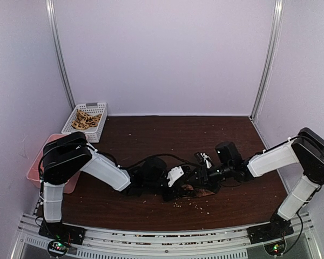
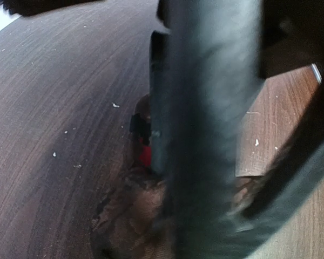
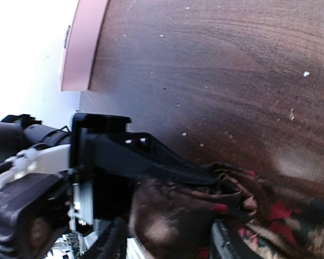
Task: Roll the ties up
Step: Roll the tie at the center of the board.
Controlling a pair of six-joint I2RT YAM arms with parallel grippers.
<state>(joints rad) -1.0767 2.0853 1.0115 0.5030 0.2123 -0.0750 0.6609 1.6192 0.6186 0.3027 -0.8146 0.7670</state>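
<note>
My left gripper was clamped on the tie, one finger pressed across the top of the bunched cloth. My right gripper sat just beside it over the same heap; I could not tell whether its jaws gripped or stood loose. The tie lay crumpled on the dark table near the front middle, so no clear long axis showed. The heap spread slightly more left to right than front to back. More ties lay in the white basket at the far left corner.
</note>
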